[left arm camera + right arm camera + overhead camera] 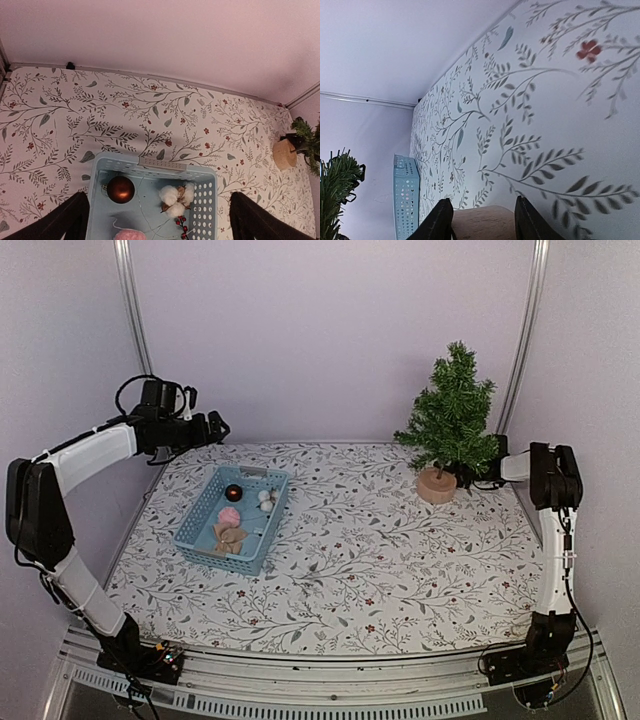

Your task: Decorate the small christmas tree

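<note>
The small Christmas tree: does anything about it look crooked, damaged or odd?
Nothing stands out. The small christmas tree stands upright on its wooden base, bare, with the right gripper straddling that base.

Dark-green tree on tan base, light-blue basket, white floral-print tablecloth, dark-red bauble

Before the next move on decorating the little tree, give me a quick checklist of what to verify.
1. The small christmas tree stands upright: ok.
2. The right hand straddles its wooden base: ok.
3. Grip on that base firm: cannot tell.
4. The left hand open and empty: ok.
5. The red ball and cotton sprig lie in the blue basket: ok.
</note>
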Available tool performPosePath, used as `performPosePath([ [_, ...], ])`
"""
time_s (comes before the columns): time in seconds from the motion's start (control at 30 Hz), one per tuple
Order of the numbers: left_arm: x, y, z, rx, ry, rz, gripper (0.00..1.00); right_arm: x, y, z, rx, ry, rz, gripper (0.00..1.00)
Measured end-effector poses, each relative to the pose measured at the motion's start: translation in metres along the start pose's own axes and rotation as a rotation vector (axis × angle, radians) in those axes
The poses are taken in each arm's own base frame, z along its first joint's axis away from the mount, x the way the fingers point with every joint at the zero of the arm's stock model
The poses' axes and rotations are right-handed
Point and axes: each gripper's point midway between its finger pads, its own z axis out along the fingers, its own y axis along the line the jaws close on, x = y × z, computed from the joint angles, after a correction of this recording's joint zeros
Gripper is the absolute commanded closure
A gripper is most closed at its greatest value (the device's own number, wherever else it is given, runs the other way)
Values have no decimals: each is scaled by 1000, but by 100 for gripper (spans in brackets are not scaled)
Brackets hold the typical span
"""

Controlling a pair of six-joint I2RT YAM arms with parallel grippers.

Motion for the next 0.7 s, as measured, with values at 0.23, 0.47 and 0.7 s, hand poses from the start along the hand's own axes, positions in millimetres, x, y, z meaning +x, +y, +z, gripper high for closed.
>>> performPosePath([
  [0.23, 24, 7, 5, -2, 51, -29, 1, 53, 38, 40, -29, 69, 1, 56],
  [0.47, 30, 7, -1, 0, 54, -42, 1, 105, 76, 80, -66, 140, -4, 56],
  [0.7, 36, 6, -9, 12, 56, -38, 1, 142, 99, 100, -87, 183, 17, 56],
])
